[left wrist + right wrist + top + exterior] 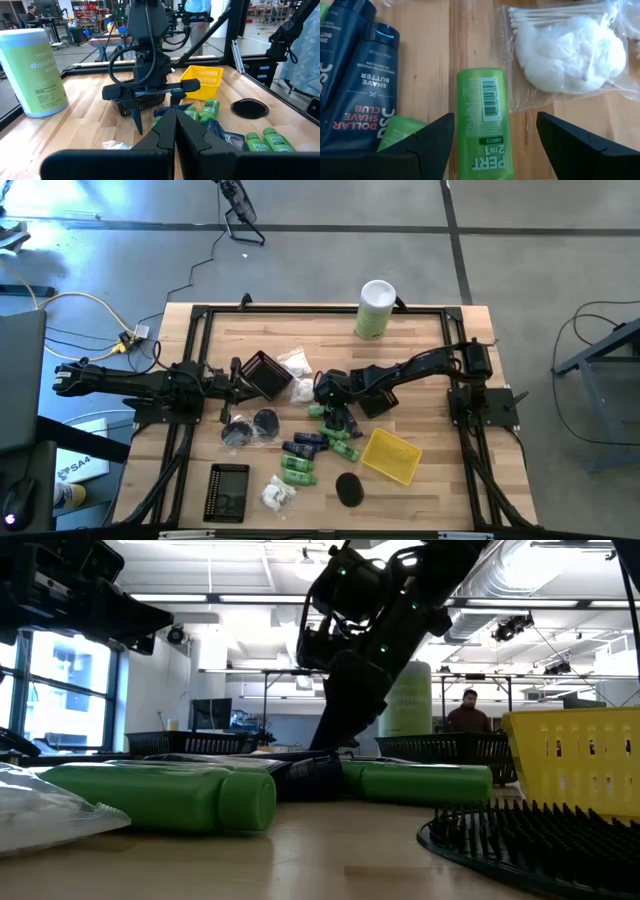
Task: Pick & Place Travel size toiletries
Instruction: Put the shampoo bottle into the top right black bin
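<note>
The right gripper (495,145), jaws spread, straddles one green Pert bottle (483,115) mid-table, touching nothing; two navy shave-butter tubes (362,85) lie beside it and one cotton-swab packet (567,50) nearby. The left gripper (175,135) hangs pinched together near the table's left edge.

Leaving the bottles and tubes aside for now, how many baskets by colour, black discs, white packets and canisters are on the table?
Yellow basket: 1
Black baskets: 3, one of them under the right arm
Black discs: 3
White packets: 3, two lying close together near the table's middle
Canister: 1
Total: 11
</note>
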Controlling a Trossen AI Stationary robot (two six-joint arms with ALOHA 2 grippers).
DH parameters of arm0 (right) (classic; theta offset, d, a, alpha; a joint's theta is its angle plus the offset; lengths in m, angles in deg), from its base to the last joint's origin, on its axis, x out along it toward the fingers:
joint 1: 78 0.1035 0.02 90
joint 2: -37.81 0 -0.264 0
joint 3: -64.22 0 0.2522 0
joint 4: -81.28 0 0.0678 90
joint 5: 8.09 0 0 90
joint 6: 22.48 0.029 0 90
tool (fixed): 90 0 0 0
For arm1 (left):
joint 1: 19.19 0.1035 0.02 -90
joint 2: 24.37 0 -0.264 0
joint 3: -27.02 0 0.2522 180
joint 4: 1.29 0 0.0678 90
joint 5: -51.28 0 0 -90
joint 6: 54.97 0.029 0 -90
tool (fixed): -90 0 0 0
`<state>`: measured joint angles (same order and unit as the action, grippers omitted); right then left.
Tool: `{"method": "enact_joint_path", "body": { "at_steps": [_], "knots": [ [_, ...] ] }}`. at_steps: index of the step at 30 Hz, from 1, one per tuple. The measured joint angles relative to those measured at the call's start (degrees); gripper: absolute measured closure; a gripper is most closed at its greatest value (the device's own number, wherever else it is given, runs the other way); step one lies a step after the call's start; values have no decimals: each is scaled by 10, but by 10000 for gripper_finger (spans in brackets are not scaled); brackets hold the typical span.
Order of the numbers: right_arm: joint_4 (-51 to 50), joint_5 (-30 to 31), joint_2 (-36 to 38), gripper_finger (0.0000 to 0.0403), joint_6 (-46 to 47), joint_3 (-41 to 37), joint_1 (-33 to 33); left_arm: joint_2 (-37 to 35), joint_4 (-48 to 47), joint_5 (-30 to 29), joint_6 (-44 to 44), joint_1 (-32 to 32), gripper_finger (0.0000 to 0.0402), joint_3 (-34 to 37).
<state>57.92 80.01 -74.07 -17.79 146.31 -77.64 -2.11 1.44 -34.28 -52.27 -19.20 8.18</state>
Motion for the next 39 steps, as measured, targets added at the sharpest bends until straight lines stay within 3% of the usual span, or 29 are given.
{"method": "enact_joint_path", "body": {
  "at_steps": [26, 39],
  "knots": [
    [8, 4, -29, 129, 1, 0, 5, 0, -2, 0, 0, 0, 401, 0],
    [8, 2, -29, 199, 0, 0, 5, 0, -2, 0, 0, 0, 401, 0]
  ]
}}
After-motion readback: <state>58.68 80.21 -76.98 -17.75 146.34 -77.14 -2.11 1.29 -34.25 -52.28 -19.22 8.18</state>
